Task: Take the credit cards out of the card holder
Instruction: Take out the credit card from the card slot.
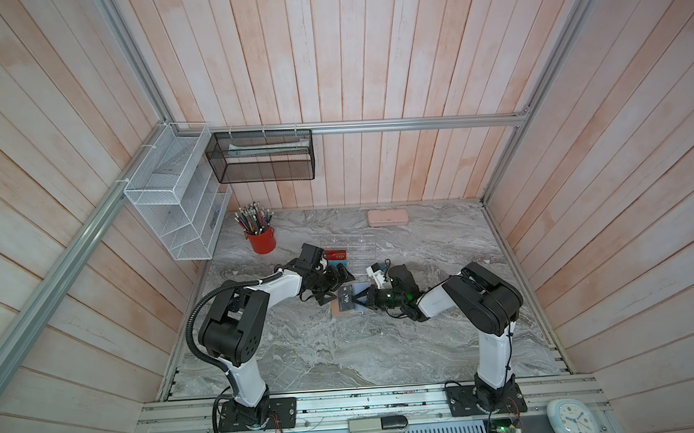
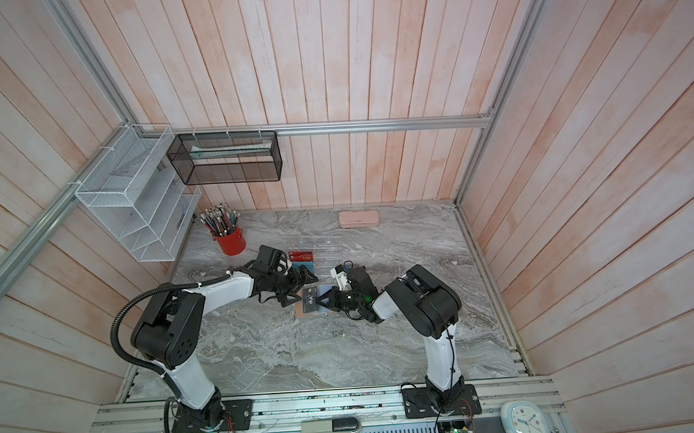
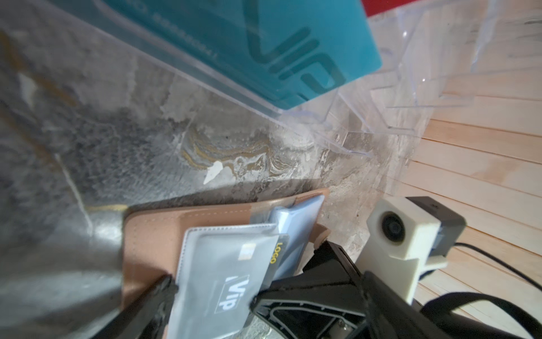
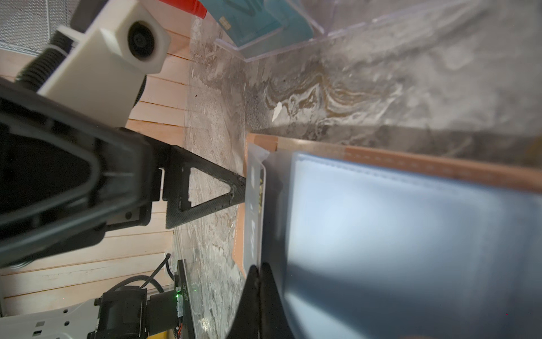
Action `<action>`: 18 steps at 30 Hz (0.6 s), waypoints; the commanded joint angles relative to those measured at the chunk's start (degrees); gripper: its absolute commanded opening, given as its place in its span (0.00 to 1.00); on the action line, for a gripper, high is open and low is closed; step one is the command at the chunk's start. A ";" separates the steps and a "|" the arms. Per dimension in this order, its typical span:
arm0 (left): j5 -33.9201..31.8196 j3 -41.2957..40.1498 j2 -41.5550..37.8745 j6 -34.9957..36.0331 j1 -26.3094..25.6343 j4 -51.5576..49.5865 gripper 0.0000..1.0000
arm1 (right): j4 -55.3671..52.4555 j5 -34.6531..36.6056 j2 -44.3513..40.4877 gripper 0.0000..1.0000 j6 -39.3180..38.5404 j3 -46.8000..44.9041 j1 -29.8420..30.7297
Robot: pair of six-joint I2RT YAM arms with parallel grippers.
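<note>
The black VIP card sits in the card holder's sleeve. The right claw is clenched at that sleeve's edge. The left claw, released beside the holder, should pinch the card's exposed end and draw it straight out.

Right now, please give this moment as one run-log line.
left gripper: open, at black card in sleeve | right gripper: shut, tips at card holder | red card, teal card: in clear rack
</note>
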 commanded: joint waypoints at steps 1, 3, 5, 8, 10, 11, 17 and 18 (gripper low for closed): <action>-5.71 2.71 -1.34 3.55 -1.18 -6.12 1.00 | -1.56 0.56 0.80 0.00 -1.19 0.78 0.68; -5.95 3.68 -1.59 3.70 -1.77 -6.66 1.00 | -1.56 0.55 0.81 0.00 -1.18 0.87 0.69; -6.64 4.25 -1.86 3.99 -2.11 -6.89 1.00 | -1.62 0.56 0.76 0.00 -1.19 0.87 0.69; -5.88 4.38 -0.73 3.95 -2.20 -6.51 1.00 | -1.66 0.57 0.70 0.00 -1.28 0.79 0.72; -5.21 4.05 0.01 3.45 -2.23 -5.73 1.00 | -1.67 0.45 0.64 0.00 -1.37 0.79 0.73; -4.85 3.62 0.13 3.03 -2.18 -5.07 1.00 | -1.62 0.48 0.63 0.00 -1.37 0.70 0.69; -4.33 3.31 1.59 2.87 -2.05 -4.44 1.00 | -1.16 0.52 0.70 0.00 -1.28 0.52 0.70; -3.83 3.18 1.83 2.54 -2.18 -3.88 1.00 | -1.09 0.49 0.72 0.00 -1.26 0.52 0.73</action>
